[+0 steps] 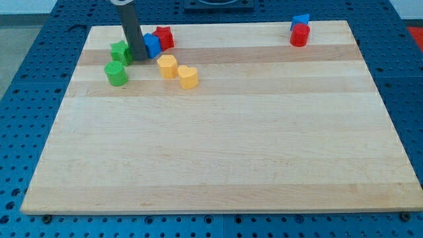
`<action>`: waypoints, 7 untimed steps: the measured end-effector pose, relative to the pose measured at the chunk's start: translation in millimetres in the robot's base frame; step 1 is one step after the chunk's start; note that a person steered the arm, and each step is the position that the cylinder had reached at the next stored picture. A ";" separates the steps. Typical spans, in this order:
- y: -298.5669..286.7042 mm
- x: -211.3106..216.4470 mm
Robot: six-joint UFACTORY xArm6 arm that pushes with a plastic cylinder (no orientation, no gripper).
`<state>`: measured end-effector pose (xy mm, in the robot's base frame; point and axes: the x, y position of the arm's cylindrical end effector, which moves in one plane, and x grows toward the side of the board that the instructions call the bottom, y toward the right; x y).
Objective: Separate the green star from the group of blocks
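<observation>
My tip [139, 58] sits wedged between the green star [121, 51] and the blue block [153, 45]. No claw on this rig, just a bare rod, so nothing grasps or releases.

The star lies just to the view's left of my tip, touching or nearly so; I can't tell which. Relative to the star:
- green cylinder [116, 73]: just below it
- red block [164, 37]: beyond the blue one, view's right

Star looks squat, no clear long axis, points unreadable. A leftward push should separate it.
</observation>
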<state>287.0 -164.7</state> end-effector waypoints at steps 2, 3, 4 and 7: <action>-30.1 9.1; -62.1 3.0; -62.1 -23.6; 45.7 -76.4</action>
